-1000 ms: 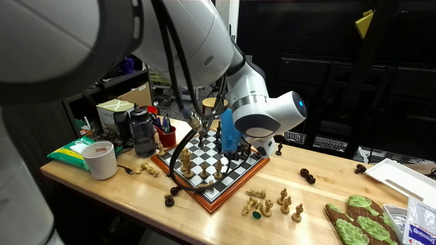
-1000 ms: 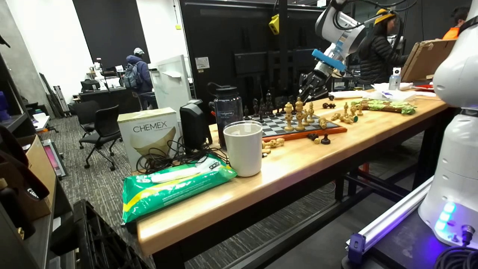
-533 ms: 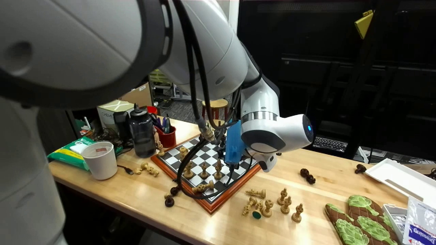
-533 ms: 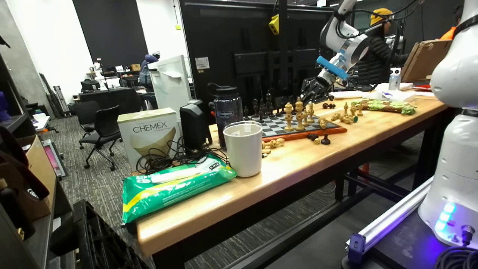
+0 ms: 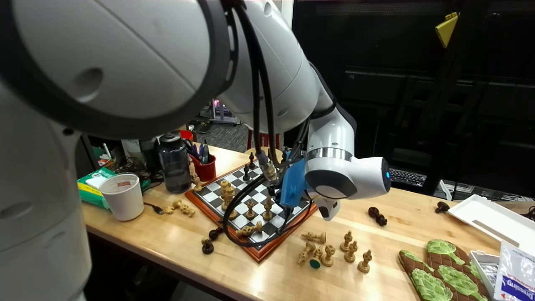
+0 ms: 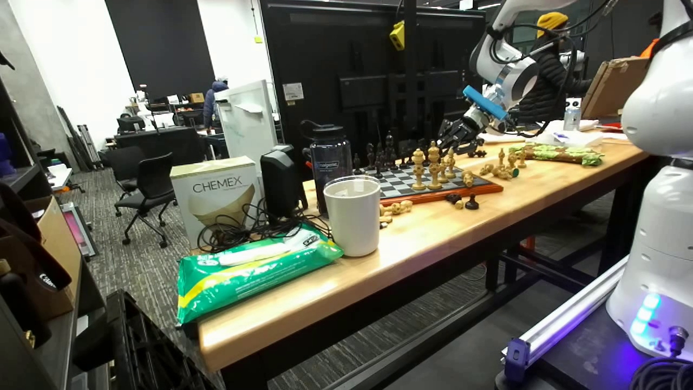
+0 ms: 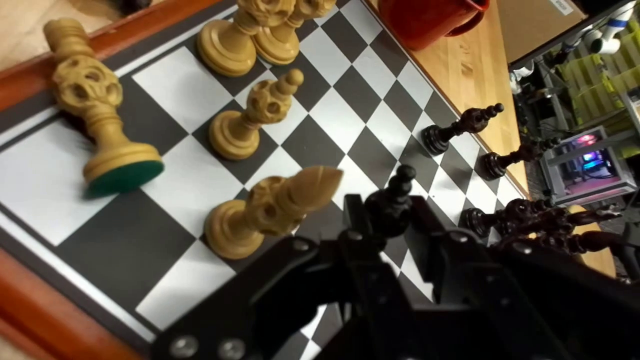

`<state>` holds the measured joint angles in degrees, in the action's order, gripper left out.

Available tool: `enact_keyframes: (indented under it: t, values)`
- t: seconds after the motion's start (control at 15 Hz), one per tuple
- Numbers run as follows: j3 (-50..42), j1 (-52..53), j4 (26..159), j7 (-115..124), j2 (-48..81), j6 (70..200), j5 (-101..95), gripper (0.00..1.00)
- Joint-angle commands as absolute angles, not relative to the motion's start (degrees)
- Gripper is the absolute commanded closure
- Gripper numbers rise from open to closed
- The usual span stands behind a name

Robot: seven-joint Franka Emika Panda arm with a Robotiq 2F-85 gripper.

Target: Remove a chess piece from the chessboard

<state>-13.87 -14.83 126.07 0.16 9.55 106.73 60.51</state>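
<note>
The chessboard (image 5: 267, 252) lies on the table with light and dark pieces on it; it also shows in an exterior view (image 6: 476, 190) and the wrist view (image 7: 55, 310). My gripper (image 7: 385, 207) is shut on a dark chess piece (image 7: 391, 212), holding its round body between the fingertips above the board. In an exterior view the gripper (image 6: 448, 140) is over the board's far side. Light pieces stand to the left of the fingers, the nearest a pointed one (image 7: 280, 205). A light piece (image 7: 107, 130) lies on its side. Several dark pieces (image 7: 462, 127) stand along the far side.
Loose light pieces (image 5: 328, 256) and dark pieces (image 5: 377, 216) are on the table beside the board. A white cup (image 5: 123, 198), a water bottle (image 5: 174, 167) and a red mug with pens (image 5: 205, 169) stand to the left. A patterned mitt (image 5: 443, 271) and a white tray (image 5: 495, 219) are right.
In both exterior views the arm and gripper have moved a little lower in the picture. The pieces on the board and table seem unmoved.
</note>
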Motion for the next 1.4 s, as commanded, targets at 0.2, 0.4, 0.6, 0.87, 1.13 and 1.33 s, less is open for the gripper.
enact_keyframes:
  t: [0.2, 0.4, 0.6, 0.87, 1.13, 1.33]
  values:
    - [-14.3, -16.2, 123.0, -0.4, 13.2, 102.3, 62.4, 0.94]
    - [-14.2, -16.3, 121.4, -0.2, 14.6, 101.8, 62.3, 0.94]
    - [-14.2, -16.4, 119.7, 0.3, 15.9, 101.1, 62.4, 0.94]
    - [-14.3, -16.6, 118.0, 2.1, 16.6, 100.0, 61.9, 0.94]
    - [-14.5, -16.9, 117.0, 4.1, 17.0, 98.9, 61.8, 0.94]
    - [-14.7, -17.0, 116.7, 5.3, 17.4, 99.0, 61.6, 0.94]
